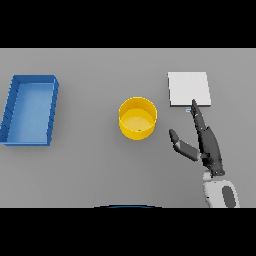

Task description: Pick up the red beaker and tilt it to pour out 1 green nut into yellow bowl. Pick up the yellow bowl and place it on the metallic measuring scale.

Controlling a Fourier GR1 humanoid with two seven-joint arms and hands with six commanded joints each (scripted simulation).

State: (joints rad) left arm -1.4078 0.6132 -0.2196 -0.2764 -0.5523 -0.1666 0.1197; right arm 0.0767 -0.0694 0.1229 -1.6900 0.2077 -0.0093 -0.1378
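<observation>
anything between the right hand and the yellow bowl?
No. In the head view the grey table is bare between the right hand, fingers straight, and the yellow bowl to its left.

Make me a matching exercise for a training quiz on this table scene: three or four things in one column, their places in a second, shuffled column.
Things:
1. blue tray
2. yellow bowl
3. scale
4. right hand

Places:
A. far right of the table
B. mid-table
C. near right, fingers straight, tips at the scale's near edge
D. left side

Pairs: 1-D, 2-B, 3-A, 4-C
</observation>
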